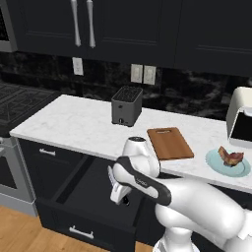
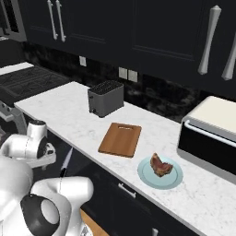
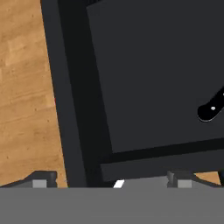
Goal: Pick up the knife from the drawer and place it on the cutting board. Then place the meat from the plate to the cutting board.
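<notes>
The wide black drawer [image 1: 93,183] stands pulled out below the counter, its dark inside facing up [image 3: 153,74]. Inside it lies the knife [image 2: 64,165], with its pale blade pointing toward the counter and its black handle [image 3: 211,109] at the right edge of the hand view. My gripper [image 3: 111,181] hangs over the drawer's front part, open, with nothing between its fingers and the knife off to one side. On the counter lies the reddish-brown cutting board [image 1: 170,142] [image 2: 120,138]. Right of it sits the teal plate [image 1: 240,171] [image 2: 146,177], which carries the meat [image 1: 230,156] [image 2: 160,165].
A dark toaster [image 1: 126,106] [image 2: 105,98] stands behind the board. A white and black appliance [image 1: 241,118] [image 2: 214,126] sits at the counter's right end, and a stove [image 1: 19,101] lies to the left. Wooden floor [image 3: 26,87] runs in front of the drawer.
</notes>
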